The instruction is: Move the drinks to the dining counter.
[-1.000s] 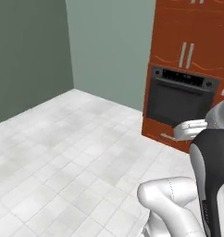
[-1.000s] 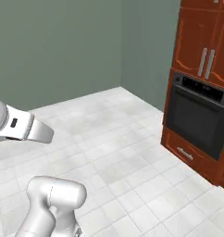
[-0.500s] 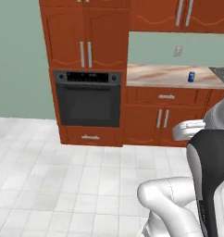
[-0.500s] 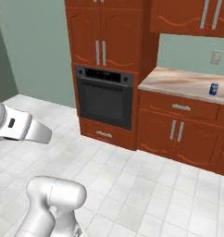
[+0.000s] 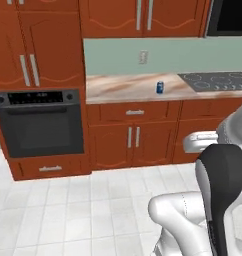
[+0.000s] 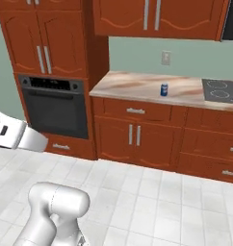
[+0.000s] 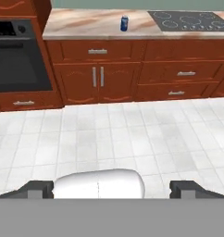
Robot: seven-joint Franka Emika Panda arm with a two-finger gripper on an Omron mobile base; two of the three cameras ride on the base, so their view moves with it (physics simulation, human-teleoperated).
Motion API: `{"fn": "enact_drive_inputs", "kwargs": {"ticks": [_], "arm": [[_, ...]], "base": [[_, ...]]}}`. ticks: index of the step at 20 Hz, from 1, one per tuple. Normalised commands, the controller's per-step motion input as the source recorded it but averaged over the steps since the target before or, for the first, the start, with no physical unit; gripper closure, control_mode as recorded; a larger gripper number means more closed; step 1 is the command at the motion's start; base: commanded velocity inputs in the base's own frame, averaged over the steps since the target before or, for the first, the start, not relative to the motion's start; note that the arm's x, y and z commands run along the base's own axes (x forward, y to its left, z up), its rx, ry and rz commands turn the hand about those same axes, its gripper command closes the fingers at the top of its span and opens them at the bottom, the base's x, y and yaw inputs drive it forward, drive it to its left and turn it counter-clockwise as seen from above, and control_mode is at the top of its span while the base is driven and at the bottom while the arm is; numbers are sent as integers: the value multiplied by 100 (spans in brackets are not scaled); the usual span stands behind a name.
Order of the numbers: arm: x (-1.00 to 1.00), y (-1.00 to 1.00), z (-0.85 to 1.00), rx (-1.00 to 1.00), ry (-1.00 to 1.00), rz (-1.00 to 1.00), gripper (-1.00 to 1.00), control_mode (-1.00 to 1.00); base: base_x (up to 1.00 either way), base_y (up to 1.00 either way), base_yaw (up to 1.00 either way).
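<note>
One of the drinks, a blue can (image 5: 160, 88) with a white label, stands upright on a marble counter (image 5: 123, 86) above red-brown cabinets. It also shows in the right base view as the can (image 6: 163, 89), left of a black cooktop (image 6: 221, 90). In the hand view the can (image 7: 124, 23) is far off, across the tiled floor. My gripper (image 7: 113, 189) is open with nothing between its fingers, well away from the can. The dining counter is out of view.
A built-in black oven (image 5: 40, 122) sits in a tall cabinet left of the counter. Red-brown wall cabinets (image 6: 157, 17) hang above it. White tiled floor (image 7: 114, 134) lies between me and the base cabinets (image 7: 97, 76).
The whole picture has shifted as the base turned: the grey-green wall corner gave way to the oven, then to the counter with the can. The gripper stays open.
</note>
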Motion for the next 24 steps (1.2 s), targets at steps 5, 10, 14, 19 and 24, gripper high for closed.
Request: {"fn": "enact_drive_inputs", "kwargs": {"ticks": [5, 10, 14, 19, 24], "arm": [[0, 0, 0, 0, 0, 0, -100, 100], [0, 0, 0, 0, 0, 0, -100, 100], [0, 0, 0, 0, 0, 0, -100, 100], [0, 0, 0, 0, 0, 0, -100, 100], [0, 0, 0, 0, 0, 0, -100, 100]], "base": [[100, -64, 0], [100, -82, 0], [100, -61, 0], [100, -15, 0], [90, 9, 0]]}}
